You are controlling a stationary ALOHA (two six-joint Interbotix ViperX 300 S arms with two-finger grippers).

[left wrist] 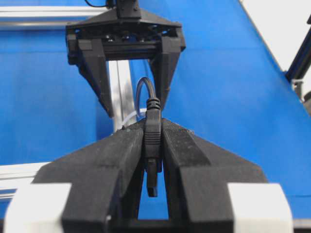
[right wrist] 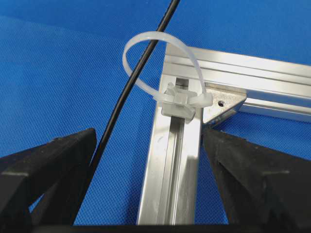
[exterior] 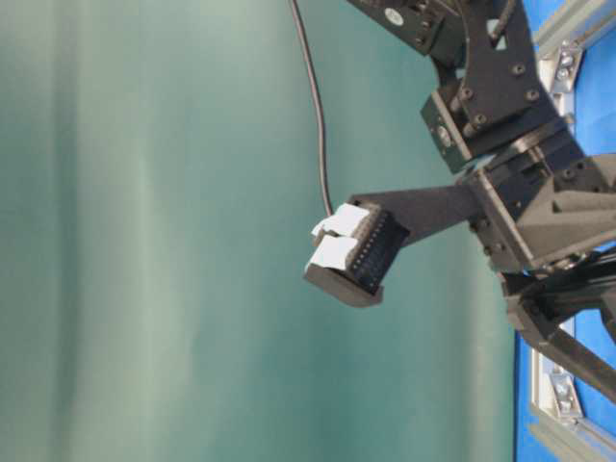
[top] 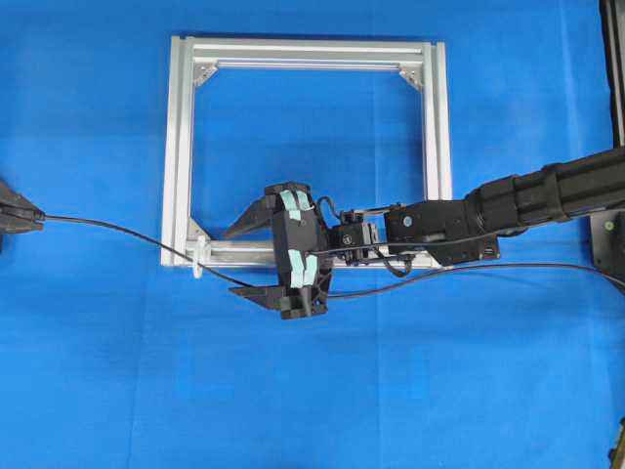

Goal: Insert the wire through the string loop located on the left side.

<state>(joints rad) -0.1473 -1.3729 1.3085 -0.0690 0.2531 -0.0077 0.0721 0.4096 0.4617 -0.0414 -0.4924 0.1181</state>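
blue cloth (top: 98,371) under alu frame (top: 178,147), green backdrop (exterior: 144,241)

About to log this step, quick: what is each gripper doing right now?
Left gripper: closed, holding the wire by its plug.
Right gripper: open, holding nothing, jaws either side of the frame corner by the zip-tie loop.

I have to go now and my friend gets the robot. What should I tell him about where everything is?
Left gripper: shut on the wire's plug end, out at the far left edge of the overhead view.
Right gripper: open, empty, straddling the frame corner by the zip-tie loop.
Wire: already runs through the loop.
Left: nothing obvious; maybe pull more through.
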